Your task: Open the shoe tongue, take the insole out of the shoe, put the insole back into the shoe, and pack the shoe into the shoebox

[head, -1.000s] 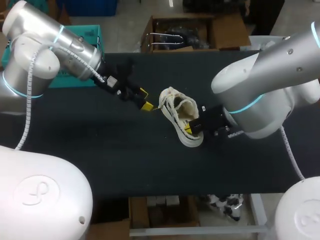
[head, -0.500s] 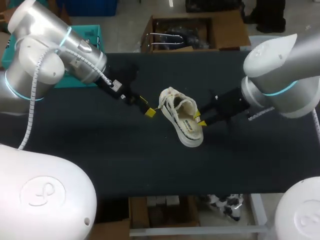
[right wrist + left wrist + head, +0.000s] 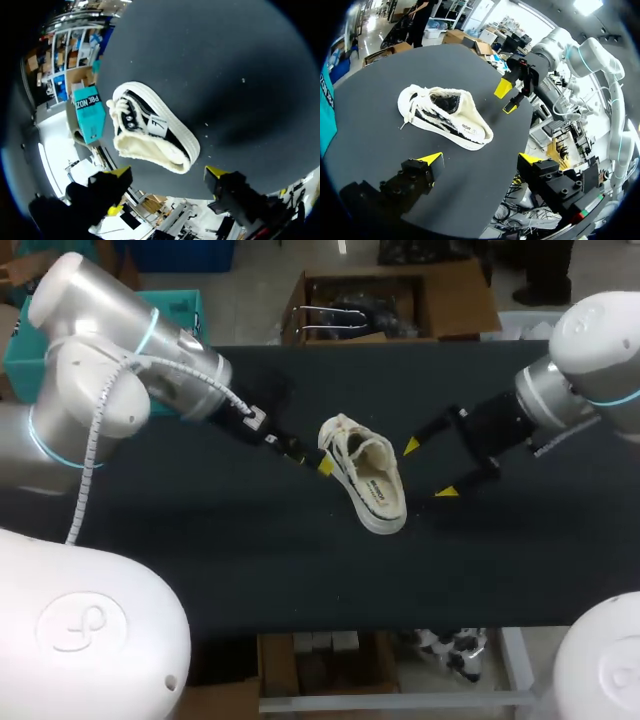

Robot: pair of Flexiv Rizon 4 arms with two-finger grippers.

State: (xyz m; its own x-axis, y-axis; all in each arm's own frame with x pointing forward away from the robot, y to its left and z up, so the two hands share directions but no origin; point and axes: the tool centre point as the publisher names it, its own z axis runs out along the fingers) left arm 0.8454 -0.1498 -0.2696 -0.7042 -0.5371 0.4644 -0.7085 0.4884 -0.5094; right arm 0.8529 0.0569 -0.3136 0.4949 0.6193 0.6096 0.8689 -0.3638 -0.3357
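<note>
Head view: one black table top carried one cream low shoe near its middle, opening up, with two grippers in all, one on each side of the shoe. Left gripper sat at the shoe's laced end, one yellow tip just beside the laces, fingers spread wide and holding nothing; in left wrist view the shoe lay ahead of the fingers, not between them. Right gripper stood off the shoe's opposite flank, apart from it, fingers likewise wide and empty; one teal box showed beyond the shoe's laced end.
</note>
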